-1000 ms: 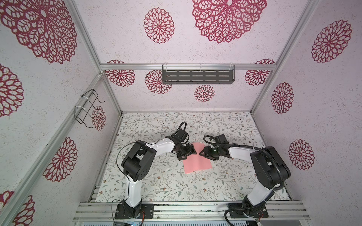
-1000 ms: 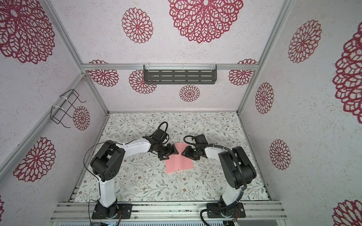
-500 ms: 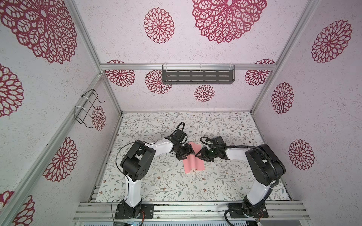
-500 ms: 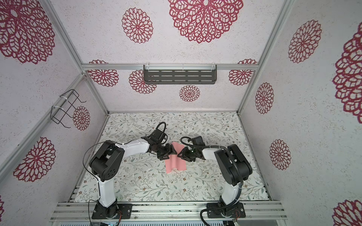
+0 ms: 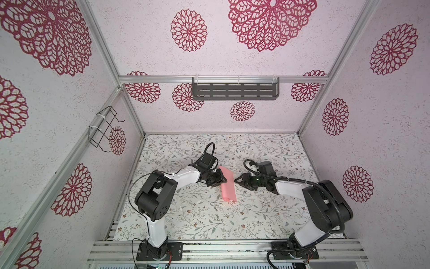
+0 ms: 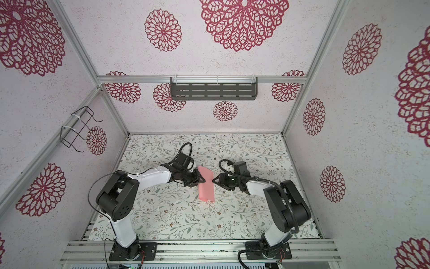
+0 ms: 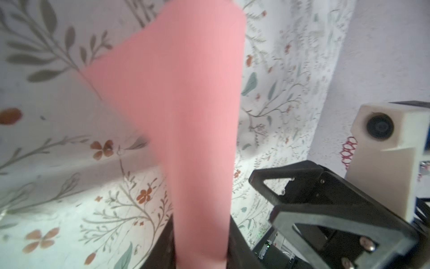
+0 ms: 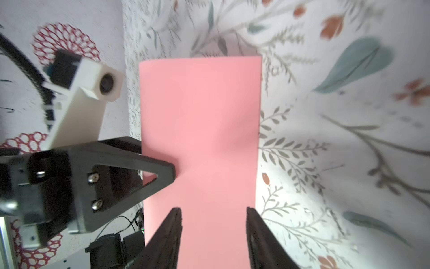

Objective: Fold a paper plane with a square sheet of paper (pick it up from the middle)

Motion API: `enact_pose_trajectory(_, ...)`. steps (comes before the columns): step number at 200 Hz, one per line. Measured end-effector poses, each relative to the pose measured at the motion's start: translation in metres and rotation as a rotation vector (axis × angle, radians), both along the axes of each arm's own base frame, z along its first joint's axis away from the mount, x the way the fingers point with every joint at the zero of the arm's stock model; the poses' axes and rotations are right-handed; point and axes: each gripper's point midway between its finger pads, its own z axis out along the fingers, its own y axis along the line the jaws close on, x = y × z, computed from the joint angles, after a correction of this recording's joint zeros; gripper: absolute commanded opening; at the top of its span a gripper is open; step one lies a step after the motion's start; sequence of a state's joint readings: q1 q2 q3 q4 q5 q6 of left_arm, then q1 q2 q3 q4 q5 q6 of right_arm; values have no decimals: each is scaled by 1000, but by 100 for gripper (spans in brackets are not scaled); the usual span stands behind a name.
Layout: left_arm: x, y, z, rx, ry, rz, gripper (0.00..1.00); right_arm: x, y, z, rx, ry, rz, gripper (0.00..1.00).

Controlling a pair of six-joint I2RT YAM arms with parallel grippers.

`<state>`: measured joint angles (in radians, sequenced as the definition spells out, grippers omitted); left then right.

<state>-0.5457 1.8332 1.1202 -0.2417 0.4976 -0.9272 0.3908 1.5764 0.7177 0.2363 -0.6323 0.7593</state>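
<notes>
Two grippers flank one paper | paper (image 5: 228, 186): I see a narrow folded strip, raised over mid-table (image 5: 186, 219) | left gripper (image 5: 222, 180): clamped on the strip's left edge, about midway along | right gripper (image 5: 236, 181): jaws apart, just beside the right edge, not touching it

Rosette-printed walls (image 5: 279, 116) enclose a floral floor (image 5: 209, 221), a dark shelf (image 5: 235, 91) mounted behind

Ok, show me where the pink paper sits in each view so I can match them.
In a top view: sheet of paper in the middle of the floral table cover.
In a top view: same spot.
Left wrist: fills mid-frame.
Right wrist: mid-frame rectangle.
Shared landmark: the floral table cover, in all four.
</notes>
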Motion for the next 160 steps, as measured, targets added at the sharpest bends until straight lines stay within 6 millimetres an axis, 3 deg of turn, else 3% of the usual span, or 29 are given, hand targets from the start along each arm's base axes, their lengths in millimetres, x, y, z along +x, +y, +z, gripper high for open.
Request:
enact_pose_trajectory(26,13,6,42,-108,-107,4,31,14,-9,38,42,-122,-31,67)
enact_pose_trajectory(55,24,11,75,-192,-197,2,31,17,-5,54,73,-167,-14,76)
enact_pose_trajectory(113,21,5,81,-294,-200,-24,32,24,17,61,176,-158,60,86)
enact_pose_trajectory(132,21,3,85,-326,-203,-30,32,23,24,58,198,-139,84,86)
enact_pose_trajectory(160,24,2,87,-346,-209,-28,32,22,32,57,224,-116,109,76)
